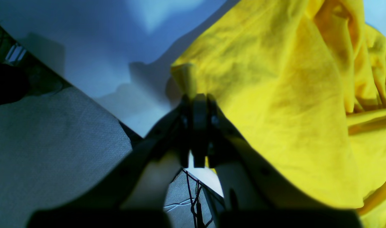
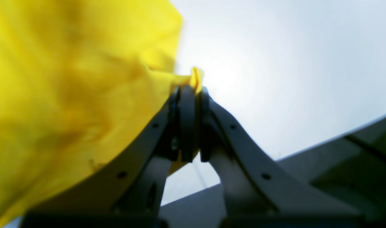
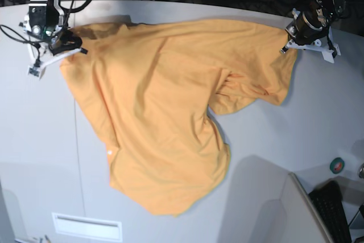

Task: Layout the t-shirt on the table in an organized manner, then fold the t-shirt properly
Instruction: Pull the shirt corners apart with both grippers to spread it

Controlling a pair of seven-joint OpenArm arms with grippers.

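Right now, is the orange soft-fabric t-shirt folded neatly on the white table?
No, the t-shirt lies spread and wrinkled across the table.

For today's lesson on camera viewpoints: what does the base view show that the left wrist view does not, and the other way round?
Only the base view shows the whole t-shirt spread between both arms, the right gripper pinching its other corner, and a tape roll. Only the left wrist view shows, close up, the left gripper with jaws shut on a small fold of fabric, and grey floor past the table edge. Both show the orange shirt, the white table and the left gripper.
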